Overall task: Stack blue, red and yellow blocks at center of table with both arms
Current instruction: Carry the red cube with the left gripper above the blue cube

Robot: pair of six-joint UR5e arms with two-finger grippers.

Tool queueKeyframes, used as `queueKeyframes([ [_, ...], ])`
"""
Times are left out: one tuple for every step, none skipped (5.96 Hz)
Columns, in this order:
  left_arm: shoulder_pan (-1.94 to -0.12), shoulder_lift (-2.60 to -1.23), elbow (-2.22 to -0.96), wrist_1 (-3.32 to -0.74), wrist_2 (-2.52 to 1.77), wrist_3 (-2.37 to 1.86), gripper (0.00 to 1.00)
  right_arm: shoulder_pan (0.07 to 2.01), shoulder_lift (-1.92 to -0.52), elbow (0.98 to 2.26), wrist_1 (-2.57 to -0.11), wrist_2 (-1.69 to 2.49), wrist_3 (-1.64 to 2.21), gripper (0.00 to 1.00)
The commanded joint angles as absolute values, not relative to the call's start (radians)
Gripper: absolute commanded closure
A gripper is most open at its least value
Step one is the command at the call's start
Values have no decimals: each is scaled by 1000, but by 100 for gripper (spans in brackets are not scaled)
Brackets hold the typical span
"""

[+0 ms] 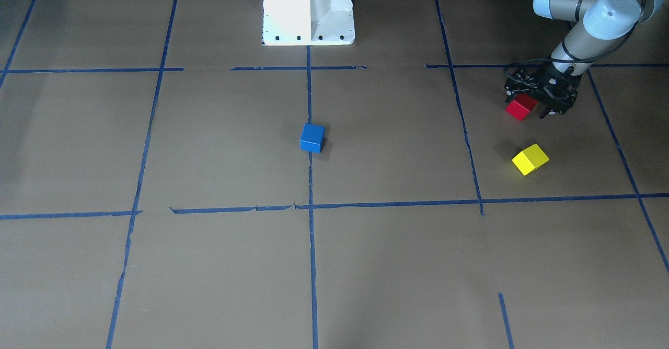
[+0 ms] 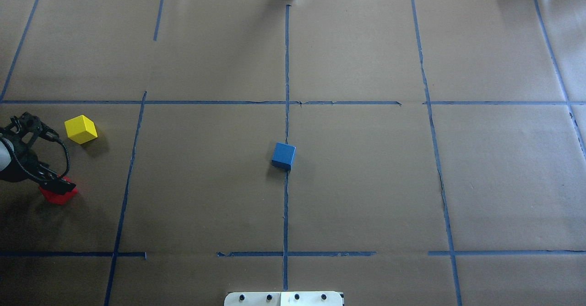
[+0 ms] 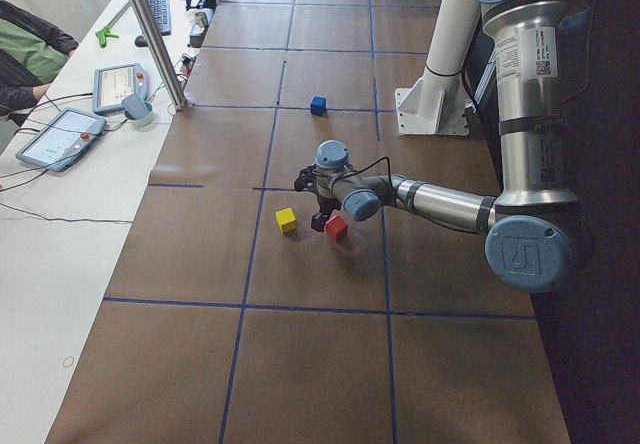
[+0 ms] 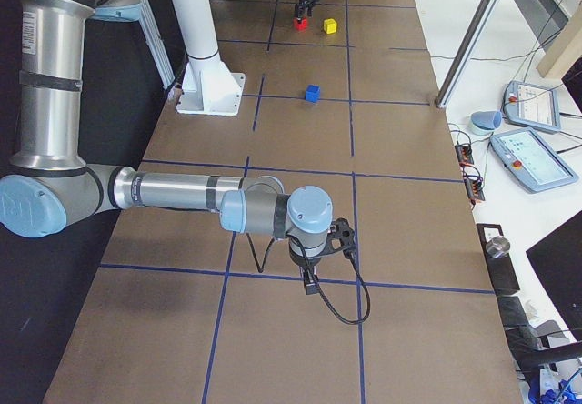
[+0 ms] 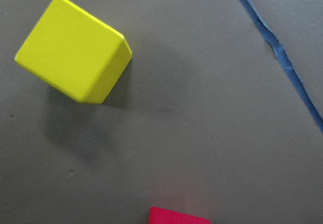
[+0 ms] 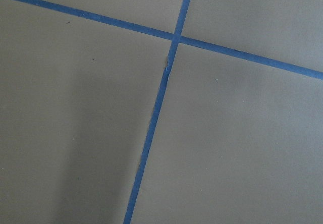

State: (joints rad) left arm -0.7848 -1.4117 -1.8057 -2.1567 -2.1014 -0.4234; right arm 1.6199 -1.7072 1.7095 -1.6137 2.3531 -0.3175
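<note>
The blue block sits at the table's centre on the middle tape line; it also shows in the overhead view. The red block lies on the robot's far left side, and the yellow block lies a little farther out on the table; it also shows in the overhead view. My left gripper is low over the red block, jaws astride it and apparently open. The left wrist view shows the yellow block and the red block's edge. My right gripper hovers over bare table; it is open.
The robot's white base stands at the table's near edge. Blue tape lines divide the brown paper into squares. Tablets and a person are at a side table beyond the far edge.
</note>
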Motion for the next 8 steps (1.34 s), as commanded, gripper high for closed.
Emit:
queueKeyframes([
  [-758, -1414, -1770, -2157, -2108, -423, 0, 1620, -1707, 1709, -1614, 2353, -319, 0],
  [-749, -1416, -1767, -2158, -2108, -425, 5, 1620, -1709, 1709, -1614, 2353, -319, 0],
  [-750, -1419, -1772, -2161, -2108, -425, 65, 1620, -1709, 1709, -1614, 2353, -319, 0],
  [-750, -1422, -1770, -2161, -2105, -425, 94, 1620, -1709, 1709, -1614, 2353, -319, 0],
  [-755, -1422, -1788, -2155, -2109, -439, 96, 1620, -1709, 1709, -1614, 2353, -318, 0],
  [-753, -1424, -1824, -2149, -2112, -556, 96, 1620, -1709, 1709, -1614, 2353, -318, 0],
  [-750, -1478, -1842, -2146, -2111, -776, 95, 1620, -1709, 1709, -1609, 2355, -316, 0],
  [-749, -1549, -1842, -2128, -2109, -920, 94, 1620, -1709, 1709, -1609, 2355, -316, 0],
])
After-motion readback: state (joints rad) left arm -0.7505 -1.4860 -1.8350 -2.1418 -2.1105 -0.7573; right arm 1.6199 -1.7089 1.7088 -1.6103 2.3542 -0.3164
